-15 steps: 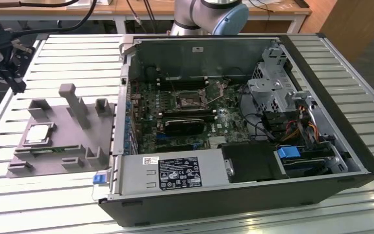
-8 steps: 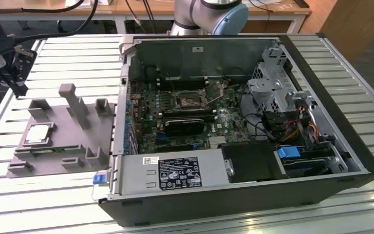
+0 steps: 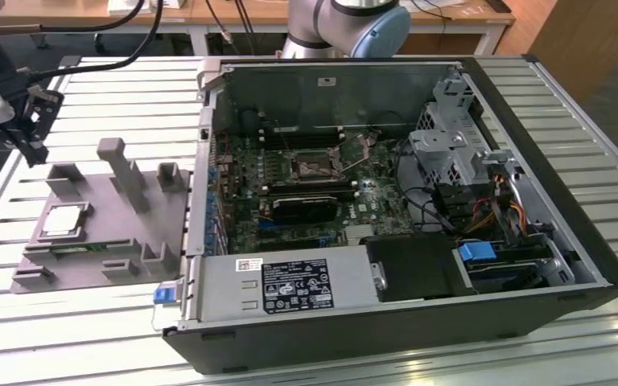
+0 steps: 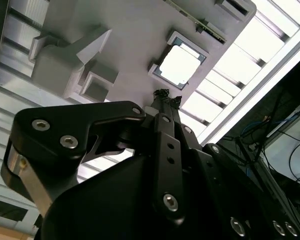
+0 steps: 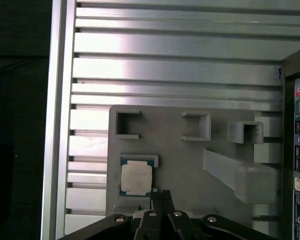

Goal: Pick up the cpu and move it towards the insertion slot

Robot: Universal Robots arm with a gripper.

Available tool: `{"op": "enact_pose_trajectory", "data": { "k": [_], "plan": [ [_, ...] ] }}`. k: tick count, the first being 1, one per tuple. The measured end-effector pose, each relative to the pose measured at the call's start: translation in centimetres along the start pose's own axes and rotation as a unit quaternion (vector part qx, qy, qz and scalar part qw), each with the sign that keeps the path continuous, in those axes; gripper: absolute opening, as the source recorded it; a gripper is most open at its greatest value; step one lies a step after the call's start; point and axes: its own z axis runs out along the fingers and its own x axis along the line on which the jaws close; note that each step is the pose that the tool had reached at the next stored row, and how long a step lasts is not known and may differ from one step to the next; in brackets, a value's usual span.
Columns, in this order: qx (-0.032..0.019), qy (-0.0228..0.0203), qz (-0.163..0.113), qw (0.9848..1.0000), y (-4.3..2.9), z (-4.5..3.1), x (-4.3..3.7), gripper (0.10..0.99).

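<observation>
Your black pincer [image 5: 161,193] hovers closed and empty beside the small silvery square cpu [image 5: 136,179], likely kept square by the grey plastic fixture's [image 5: 190,157] pocket.

The cpu [image 3: 64,219]: silvery square, lying flat in the grey fixture's [image 3: 126,233] recess, exterior view's left. Insertion slot [image 3: 311,166]: metal-framed, dark-centred, on the green board [image 3: 379,197], well apart.

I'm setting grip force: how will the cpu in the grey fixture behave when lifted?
The cpu looks like a thin, rigid plate, so it is probably stiff and light. Its smooth metal top may be slippery. It lies flat in a pocket of the grey fixture, so rolling seems unlikely, though its low edges offer little to grip.
</observation>
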Motion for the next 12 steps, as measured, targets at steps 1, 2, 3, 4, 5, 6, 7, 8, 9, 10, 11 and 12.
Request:
{"op": "enact_pose_trajectory", "data": {
  "k": [1, 2, 3, 4, 5, 6, 7, 8, 9, 10, 11, 12],
  "plan": [
    [0.0, 0.0, 0.0, 1.0, 0.0, 0.13, 0.03, 0.102],
    [0.0, 0.0, 0.0, 1.0, -0.01, 0.26, 0.06, 0.102],
    [0.0, -0.0001, 0.0, 1.0, -0.01, 0.4, 0.09, 0.102],
    [0.0, 0.0, 0.0, 1.0, -0.02, 0.53, 0.11, 0.102],
    [0.0, 0.0, 0.0, 1.0, -0.02, 0.68, 0.14, 0.102],
    [0.0, 0.0, 0.0, 1.0, -0.03, 0.81, 0.16, 0.102],
    [0.0, 0.0, 0.0, 1.0, -0.03, 0.96, 0.19, 0.102],
    [0.0, 0.0, 0.0, 1.0, -0.03, 1.12, 0.24, 0.102],
    [0.0, -0.0001, 0.0, 1.0, -0.04, 1.29, 0.29, 0.102],
    [0.0, -0.0001, 0.0, 1.0, -0.05, 1.46, 0.34, 0.102],
    [0.0, -0.0001, 0.0, 1.0, -0.06, 1.62, 0.39, 0.102],
    [0.0, -0.0002, 0.0, 1.0, -0.06, 1.8, 0.44, 0.102]
  ]
}}
